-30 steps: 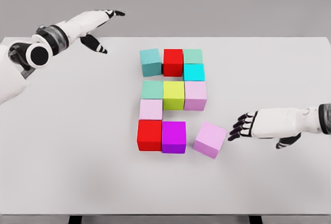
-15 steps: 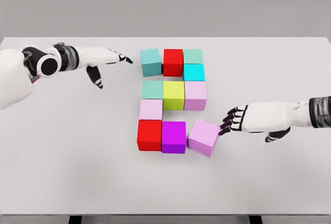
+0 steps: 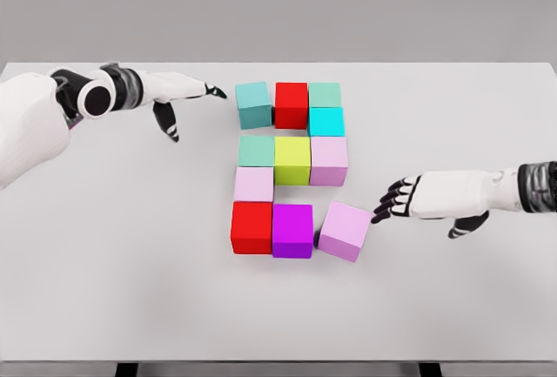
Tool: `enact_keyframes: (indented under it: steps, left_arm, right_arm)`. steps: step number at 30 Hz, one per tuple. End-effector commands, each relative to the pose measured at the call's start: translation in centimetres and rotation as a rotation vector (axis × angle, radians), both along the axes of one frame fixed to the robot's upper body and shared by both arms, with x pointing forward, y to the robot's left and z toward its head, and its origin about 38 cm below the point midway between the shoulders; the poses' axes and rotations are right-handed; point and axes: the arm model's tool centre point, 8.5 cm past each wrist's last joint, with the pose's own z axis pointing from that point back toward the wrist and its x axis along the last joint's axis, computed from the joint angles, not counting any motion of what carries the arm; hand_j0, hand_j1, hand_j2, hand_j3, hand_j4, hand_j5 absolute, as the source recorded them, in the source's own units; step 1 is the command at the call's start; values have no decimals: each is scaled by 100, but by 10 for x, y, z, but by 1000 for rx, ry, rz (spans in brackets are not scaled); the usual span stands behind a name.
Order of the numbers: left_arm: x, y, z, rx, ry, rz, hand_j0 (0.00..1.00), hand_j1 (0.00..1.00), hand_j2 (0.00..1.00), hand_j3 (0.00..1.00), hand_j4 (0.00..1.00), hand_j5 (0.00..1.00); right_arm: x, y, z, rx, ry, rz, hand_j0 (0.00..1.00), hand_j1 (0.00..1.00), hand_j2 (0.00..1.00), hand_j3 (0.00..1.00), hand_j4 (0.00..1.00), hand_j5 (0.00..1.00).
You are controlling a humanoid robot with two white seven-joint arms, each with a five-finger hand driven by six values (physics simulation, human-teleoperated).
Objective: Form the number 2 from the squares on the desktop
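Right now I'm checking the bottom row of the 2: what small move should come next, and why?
Probably a short leftward nudge from the right hand, squaring the pink cube against the magenta cube. The pink cube sits tilted, touching only near a corner, with the fingertips at its right edge.

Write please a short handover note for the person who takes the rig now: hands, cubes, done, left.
Right hand: open, fingertips at the right edge of the tilted pink cube.
Left hand: open, pointing toward the teal cube, holding nothing.
Done: ten cubes form most of the 2, down to the magenta cube.
Left: square the pink cube flush against the magenta one.
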Motion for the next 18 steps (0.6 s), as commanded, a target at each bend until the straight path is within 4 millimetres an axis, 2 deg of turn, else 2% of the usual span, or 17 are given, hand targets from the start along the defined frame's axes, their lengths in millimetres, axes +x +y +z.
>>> enact_keyframes:
  steps: [1,8,13,18]
  left_arm:
    - [0,-11,-1,-11,2,-16,100,100,100,100,100,100]
    - [0,-13,0,-12,-2,-19,100,100,100,100,100,100]
    - [1,-22,-1,-18,1,-28,100,100,100,100,100,100]
    - [4,-22,7,-23,-14,-25,100,100,100,100,100,100]
  right_arm:
    - [0,6,-2,14,7,9,100,100,100,100,100,100]
    - [4,13,2,28,-6,19,100,100,100,100,100,100]
    - [5,15,3,37,-6,22,100,100,100,100,100,100]
    - [7,17,6,44,-13,25,100,100,100,100,100,100]
